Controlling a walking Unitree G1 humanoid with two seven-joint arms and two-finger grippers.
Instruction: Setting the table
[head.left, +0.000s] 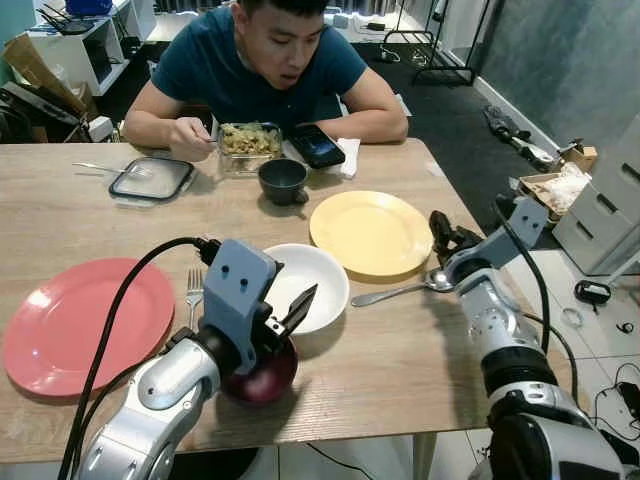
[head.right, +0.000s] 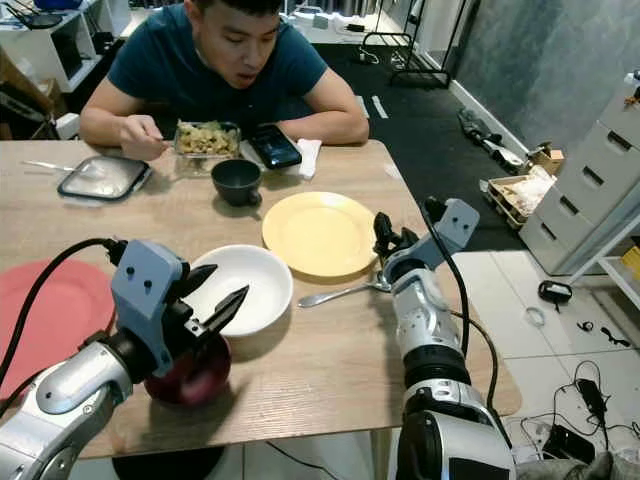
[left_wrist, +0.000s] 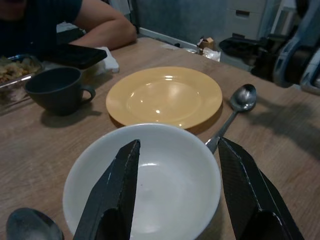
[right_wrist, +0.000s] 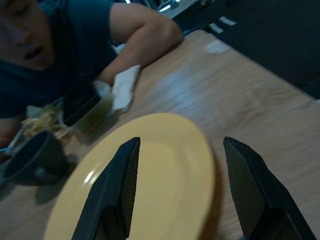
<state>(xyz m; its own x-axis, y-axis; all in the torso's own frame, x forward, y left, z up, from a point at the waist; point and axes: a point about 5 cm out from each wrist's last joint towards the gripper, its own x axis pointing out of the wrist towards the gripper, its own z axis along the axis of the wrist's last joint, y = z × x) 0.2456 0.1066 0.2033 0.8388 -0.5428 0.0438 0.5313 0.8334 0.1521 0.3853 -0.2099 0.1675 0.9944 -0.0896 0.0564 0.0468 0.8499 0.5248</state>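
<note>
My left gripper (head.left: 297, 282) hangs open just above the near rim of a white bowl (head.left: 318, 272). Under its wrist sits a dark red bowl (head.left: 268, 378). In the left wrist view the open fingers frame the white bowl (left_wrist: 145, 185). My right gripper (head.left: 448, 235) is open, low beside the right edge of a yellow plate (head.left: 370, 232), holding nothing. A metal spoon (head.left: 400, 292) lies between the yellow plate and the table's front, its bowl under the right wrist. A fork (head.left: 194, 288) lies beside a pink plate (head.left: 85, 322) at the near left.
A person (head.left: 270, 60) sits at the far side, eating from a glass food container (head.left: 248, 145). Near them are a dark cup (head.left: 283, 180), a phone (head.left: 317, 146), a white napkin (head.left: 349, 155) and a container lid (head.left: 150, 178). The wooden table's edge (head.left: 470, 215) runs along the right.
</note>
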